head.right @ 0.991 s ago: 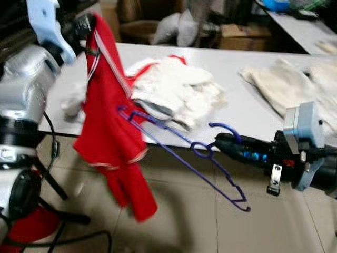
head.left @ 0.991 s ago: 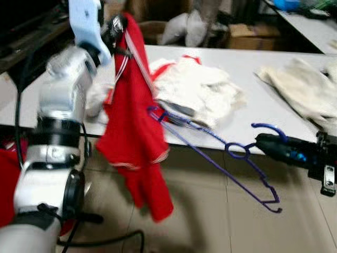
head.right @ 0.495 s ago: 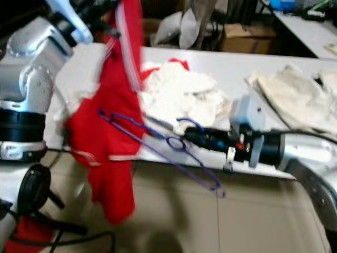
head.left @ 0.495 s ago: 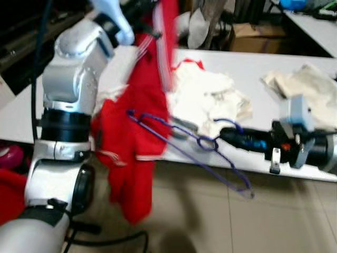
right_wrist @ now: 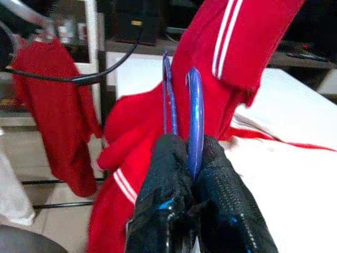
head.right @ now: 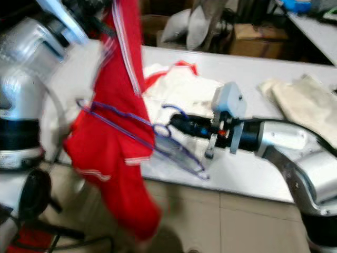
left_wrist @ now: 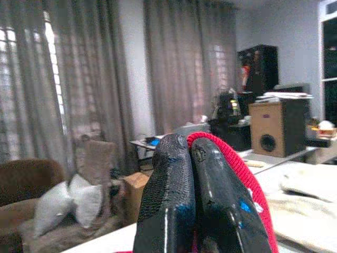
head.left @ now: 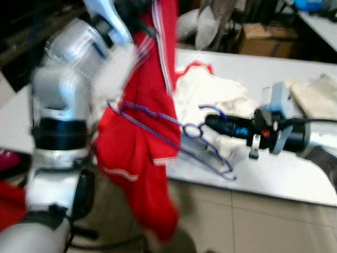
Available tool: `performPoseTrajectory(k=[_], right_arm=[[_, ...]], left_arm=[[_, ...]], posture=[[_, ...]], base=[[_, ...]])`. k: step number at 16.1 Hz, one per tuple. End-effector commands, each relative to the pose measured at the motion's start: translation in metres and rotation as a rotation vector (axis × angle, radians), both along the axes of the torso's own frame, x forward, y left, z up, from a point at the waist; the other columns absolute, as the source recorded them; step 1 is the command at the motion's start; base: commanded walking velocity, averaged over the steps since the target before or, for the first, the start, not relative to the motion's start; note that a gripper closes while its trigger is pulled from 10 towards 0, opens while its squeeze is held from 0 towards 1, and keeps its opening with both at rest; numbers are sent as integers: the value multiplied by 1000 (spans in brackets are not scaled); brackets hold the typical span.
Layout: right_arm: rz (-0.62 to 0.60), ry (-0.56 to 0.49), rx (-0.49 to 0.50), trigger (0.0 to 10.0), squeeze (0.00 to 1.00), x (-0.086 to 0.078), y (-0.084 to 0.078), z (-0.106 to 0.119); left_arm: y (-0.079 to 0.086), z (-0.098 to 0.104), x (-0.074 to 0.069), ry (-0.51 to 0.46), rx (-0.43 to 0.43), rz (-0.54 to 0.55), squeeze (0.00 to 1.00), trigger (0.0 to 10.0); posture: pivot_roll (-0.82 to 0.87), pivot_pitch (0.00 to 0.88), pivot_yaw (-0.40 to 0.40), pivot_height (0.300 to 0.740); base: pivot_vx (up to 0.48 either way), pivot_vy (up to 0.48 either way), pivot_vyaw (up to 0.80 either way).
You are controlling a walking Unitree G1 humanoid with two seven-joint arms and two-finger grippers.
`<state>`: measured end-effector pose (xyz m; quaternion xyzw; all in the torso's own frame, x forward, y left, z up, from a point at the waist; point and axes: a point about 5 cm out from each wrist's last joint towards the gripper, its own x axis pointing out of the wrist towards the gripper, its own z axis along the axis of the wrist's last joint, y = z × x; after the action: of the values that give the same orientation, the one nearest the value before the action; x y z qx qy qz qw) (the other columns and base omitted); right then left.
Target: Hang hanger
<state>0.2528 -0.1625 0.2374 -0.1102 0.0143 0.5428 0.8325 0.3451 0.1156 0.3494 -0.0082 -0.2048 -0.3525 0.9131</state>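
Observation:
My left gripper (left_wrist: 190, 153) is raised at the upper left, shut on a red shirt with white stripes (head.left: 147, 121) that hangs down past the table edge. Its red fabric (left_wrist: 231, 168) shows pinched between the fingers in the left wrist view. My right gripper (head.left: 210, 122) reaches in from the right over the table, shut on the neck of a purple wire hanger (head.left: 174, 138). The hanger's far end lies against the front of the shirt. In the right wrist view the purple hanger (right_wrist: 194, 116) runs out from the shut fingers toward the red shirt (right_wrist: 210, 84).
A white table (head.left: 295, 179) carries a pile of white clothes (head.left: 210, 95) behind the hanger and a cream garment (head.right: 305, 100) at the right. Another red shirt (right_wrist: 52, 105) hangs on a rack nearby. Cables lie on the tiled floor (head.right: 247, 221) below.
My right gripper has carried the hanger further left, bringing its far end against the red shirt. The camera view has shifted as well.

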Motion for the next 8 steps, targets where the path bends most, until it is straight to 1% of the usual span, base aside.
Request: performPoseTrajectory(k=[1, 2, 3, 5, 6, 7, 8], right_arm=[[9, -48, -6, 10000, 0, 1, 4, 8], [2, -53, -11, 10000, 0, 3, 5, 7], [-5, -59, -14, 10000, 0, 7, 6, 7], [-9, -73, -36, 10000, 0, 16, 10, 7], [-23, -96, -51, 10000, 0, 24, 13, 10], [-66, -141, -55, 10000, 0, 38, 16, 19], [-102, -185, -55, 10000, 0, 47, 17, 27]], left_arm=[[9, 16, -7, -62, -23, 19, 0, 10000], [9, 18, -8, -70, -28, 19, 0, 10000], [8, 19, -11, -82, -47, -8, 0, 10000], [3, 20, -19, -94, -16, -45, 0, 10000], [2, 23, -21, -111, -19, -60, 0, 10000], [1, 30, -25, -133, -42, -85, 0, 10000], [1, 34, -28, -145, -53, -101, 0, 10000]], posture=[[73, 17, 5, 740], [72, 17, 2, 740], [69, 17, 2, 740], [69, 15, 0, 740], [68, 13, -1, 740], [68, 11, -1, 740], [68, 9, -1, 740]], base=[[382, 0, 0], [322, 0, 0], [0, 0, 0], [0, 0, 0], [0, 0, 0], [0, 0, 0], [0, 0, 0]])
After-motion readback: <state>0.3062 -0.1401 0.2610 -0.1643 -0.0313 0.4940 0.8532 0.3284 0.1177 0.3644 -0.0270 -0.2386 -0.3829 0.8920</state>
